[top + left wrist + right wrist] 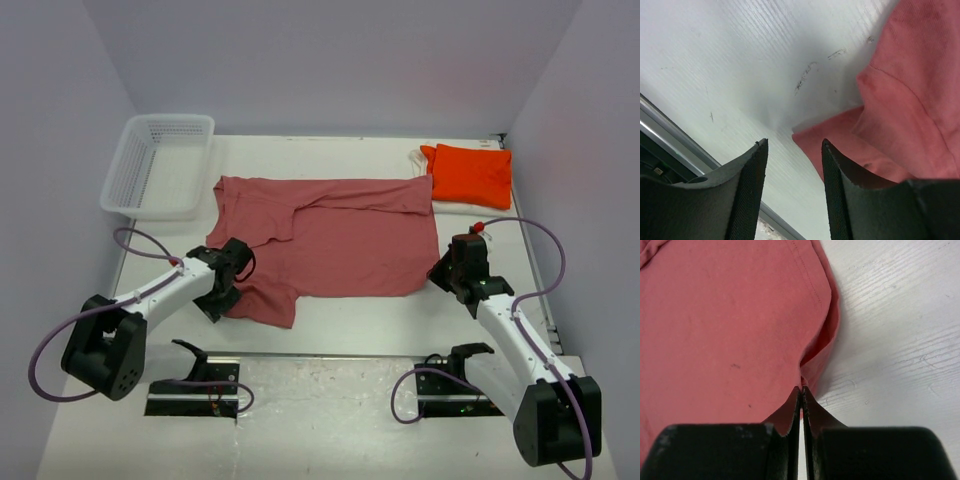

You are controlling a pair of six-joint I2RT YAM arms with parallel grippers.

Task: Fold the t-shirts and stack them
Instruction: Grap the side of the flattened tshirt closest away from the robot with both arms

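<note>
Right wrist view: the right gripper [802, 390] has its 2 fingers pressed together on a pinch of hem at the edge of the dusty rose-red t-shirt [725, 325], the cloth rising in a small ridge to the tips. On the other side of the table [350, 325], the left gripper [792, 145] stands with fingers [747, 185] apart and nothing between them, a near corner of the same shirt lying just beside 1 of them. The garment lies spread at mid-table, part of its left side lapped over the body. A folded bright orange t-shirt [468, 175] sits at the far right, a sliver of white cloth [418, 157] showing at its far-left corner. A white mesh basket [158, 165] stands far left. The step in hand looks like taking matching grips on the near edge for a fold. Doing it well likely means the left fingers straddling the corner and closing on it fully, so both arms can lift level and lay the fold without dragging.
</note>
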